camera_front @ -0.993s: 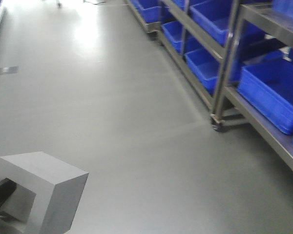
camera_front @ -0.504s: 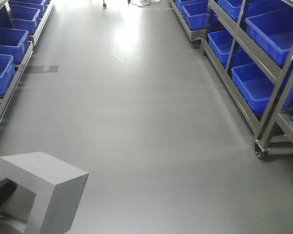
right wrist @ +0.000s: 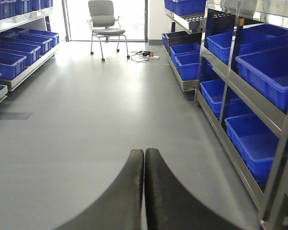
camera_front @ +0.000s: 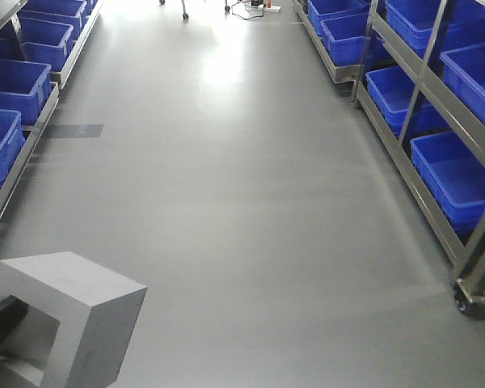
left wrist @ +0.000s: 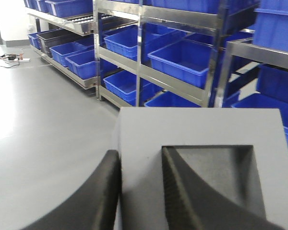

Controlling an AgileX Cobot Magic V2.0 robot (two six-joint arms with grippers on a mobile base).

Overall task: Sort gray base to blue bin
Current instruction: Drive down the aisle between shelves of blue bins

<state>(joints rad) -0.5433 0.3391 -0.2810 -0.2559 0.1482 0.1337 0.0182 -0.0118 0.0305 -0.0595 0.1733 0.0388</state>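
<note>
At the far left of the front view, a metal rack (camera_front: pixel 26 153) carries a row of deep blue crates (camera_front: pixel 12 85) along the edge of the aisle. Just right of it, in the bottom-left corner, the gray base (camera_front: pixel 73 315) is held clear of the floor (camera_front: pixel 226 202) by the left end effector (left wrist: pixel 140 160). The left wrist view shows one black finger inside the square recess and the other against the outer face, so the end effector is clamped on the wall between them.

The middle of the scene is bare gray aisle, running away to an office chair (right wrist: pixel 104 21) at the far end. On the right stands a second rack (camera_front: pixel 410 182) on casters, its shelves also loaded with crates. The nearest blue bin (camera_front: pixel 461 174) sits open-topped on the lowest shelf. The right end effector (right wrist: pixel 144 160) has its fingers pressed flat together and carries nothing.

The pick-up looks finished, and the task appears to be in its carrying stage. The block is well apart from every crate (none lies under or beside it). What appears to remain is to close on a rack, bring the block over a bin's opening and release it inside.
</note>
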